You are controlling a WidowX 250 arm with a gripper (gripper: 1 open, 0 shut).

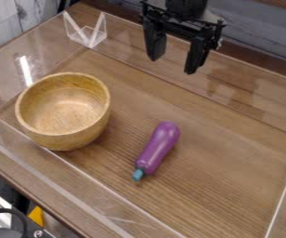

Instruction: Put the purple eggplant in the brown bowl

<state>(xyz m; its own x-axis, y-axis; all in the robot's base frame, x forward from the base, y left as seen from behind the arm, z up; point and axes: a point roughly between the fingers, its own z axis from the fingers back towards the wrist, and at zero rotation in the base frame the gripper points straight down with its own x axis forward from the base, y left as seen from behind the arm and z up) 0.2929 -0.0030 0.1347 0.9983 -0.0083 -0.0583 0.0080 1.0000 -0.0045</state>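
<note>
At the left of the wooden table (239, 183), the brown bowl (64, 111) is set upright near the edge, its open top apparently left accessible for receiving the item. Just right of the bowl and apart from it, the purple eggplant (160, 149) is laid on its side, teal cap toward the near edge, probably so that it can be gripped across its narrow body. Above and beyond the eggplant, the jaws (176, 60) are held wide apart with nothing gripped, presumably for clearance before descent; no legible writing is seen.
</note>
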